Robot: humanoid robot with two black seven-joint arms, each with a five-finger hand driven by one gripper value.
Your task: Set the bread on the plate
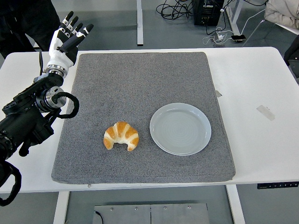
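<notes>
A golden croissant lies on the grey mat, left of centre near the front. A pale blue plate sits empty on the mat just right of the croissant, a small gap between them. My left hand is raised at the far left corner of the mat, fingers spread and holding nothing, well away from the croissant. My right arm is out of view.
The mat covers about half of the white table. A small strip of tape lies on the table at the right. Cables and a black box are on the floor behind the table.
</notes>
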